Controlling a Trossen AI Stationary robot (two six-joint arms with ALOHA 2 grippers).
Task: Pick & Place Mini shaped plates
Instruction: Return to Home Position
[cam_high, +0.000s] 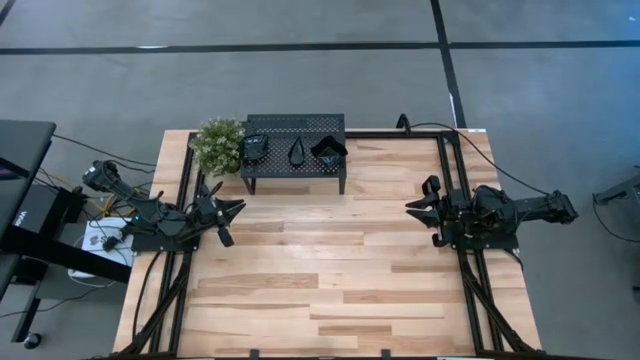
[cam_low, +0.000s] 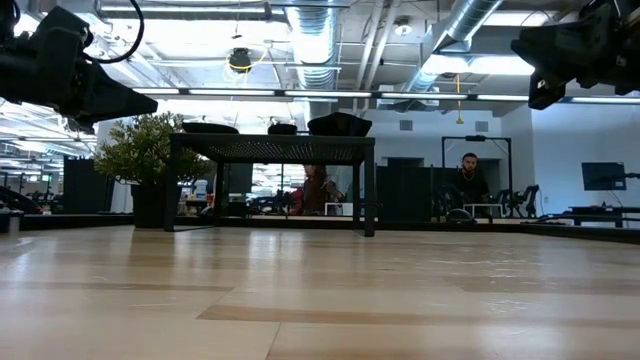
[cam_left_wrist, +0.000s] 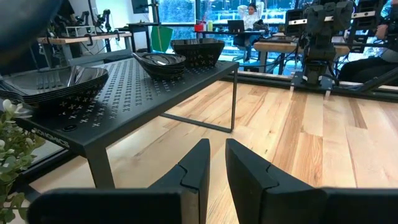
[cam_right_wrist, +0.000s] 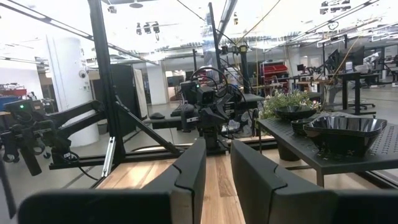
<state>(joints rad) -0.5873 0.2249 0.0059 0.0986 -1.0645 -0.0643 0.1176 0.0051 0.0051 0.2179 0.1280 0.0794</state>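
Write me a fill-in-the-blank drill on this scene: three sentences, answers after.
The plates sit in ___ stacks on the rack. The plant stands beside the rack on the ___ arm's side. The left gripper and right gripper are open and hold ___.
Missing words: three; left; nothing.

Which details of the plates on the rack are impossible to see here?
Plates per stack: the high view looks straight down on the three stacks, too small to count.
Low view: above the rack, only dark edge-on silhouettes, shapes unclear.
Left wrist view: the nearest stack is cut off by the picture's edge.
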